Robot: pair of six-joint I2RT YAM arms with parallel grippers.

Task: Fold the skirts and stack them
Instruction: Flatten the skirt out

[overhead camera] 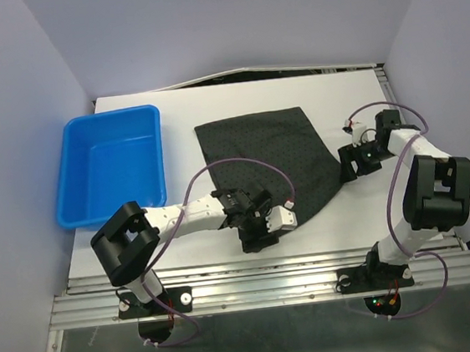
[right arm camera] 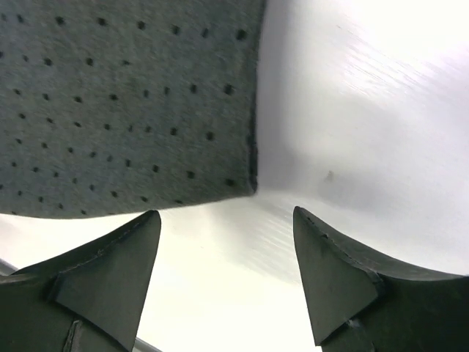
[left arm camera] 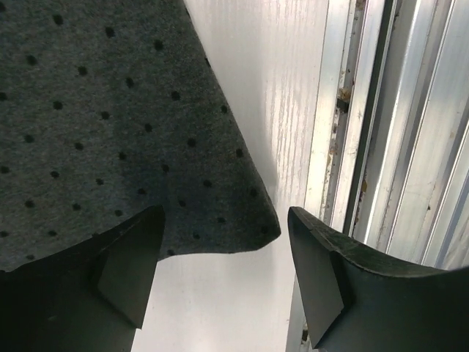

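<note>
One dark dotted skirt lies spread flat in the middle of the white table. My left gripper is low at the skirt's near edge. In the left wrist view the skirt's rounded corner reaches between the tips of the open left gripper, which holds nothing. My right gripper is at the skirt's right edge. In the right wrist view the skirt's square corner ends just ahead of the open right gripper, with bare table between its fingers.
An empty blue tub stands at the table's left. Aluminium rails run along the near edge and show in the left wrist view as rails, close to the left gripper. Purple walls enclose the table.
</note>
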